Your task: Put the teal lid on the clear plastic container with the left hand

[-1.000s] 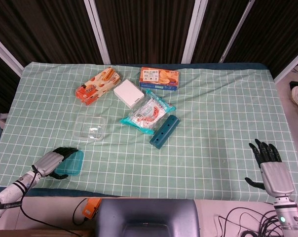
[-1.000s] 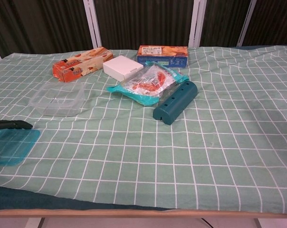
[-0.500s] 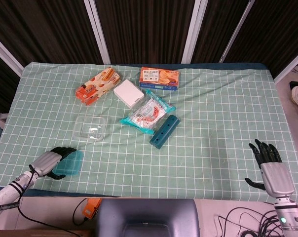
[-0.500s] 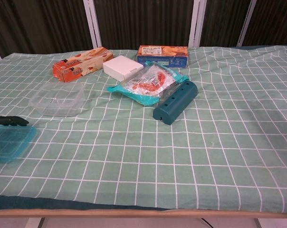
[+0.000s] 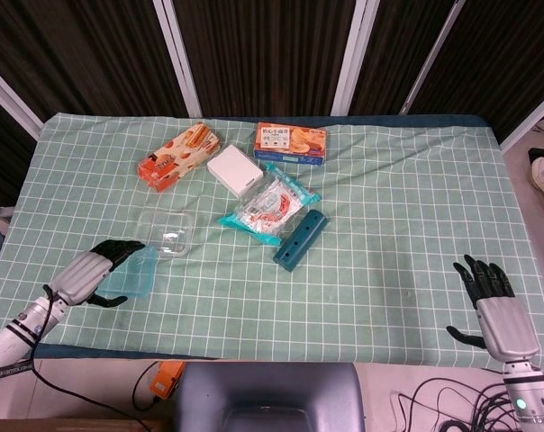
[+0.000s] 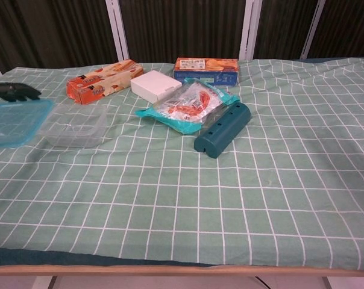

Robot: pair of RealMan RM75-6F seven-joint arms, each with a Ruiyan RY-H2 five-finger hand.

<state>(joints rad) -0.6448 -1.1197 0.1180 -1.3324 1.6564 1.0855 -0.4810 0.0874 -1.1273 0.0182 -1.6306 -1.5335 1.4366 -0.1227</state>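
Note:
My left hand (image 5: pixel 90 273) grips the teal lid (image 5: pixel 132 274) and holds it lifted above the cloth, just left of and nearer than the clear plastic container (image 5: pixel 167 232). In the chest view the teal lid (image 6: pixel 14 122) hangs at the left edge, its right corner overlapping the clear plastic container (image 6: pixel 73 126), with dark fingertips (image 6: pixel 16 91) along its top edge. My right hand (image 5: pixel 492 301) rests open at the near right edge of the table, holding nothing.
Behind the container lie an orange snack box (image 5: pixel 178 156), a white box (image 5: pixel 234 169) and a blue-orange biscuit box (image 5: pixel 291 142). A teal-edged snack bag (image 5: pixel 269 205) and a dark teal bar (image 5: pixel 300 239) sit to its right on the green checked cloth (image 5: pixel 389 225).
My left hand has lifted the teal lid off the cloth near the front edge and carried it up and towards the container. The right hand has stayed put.

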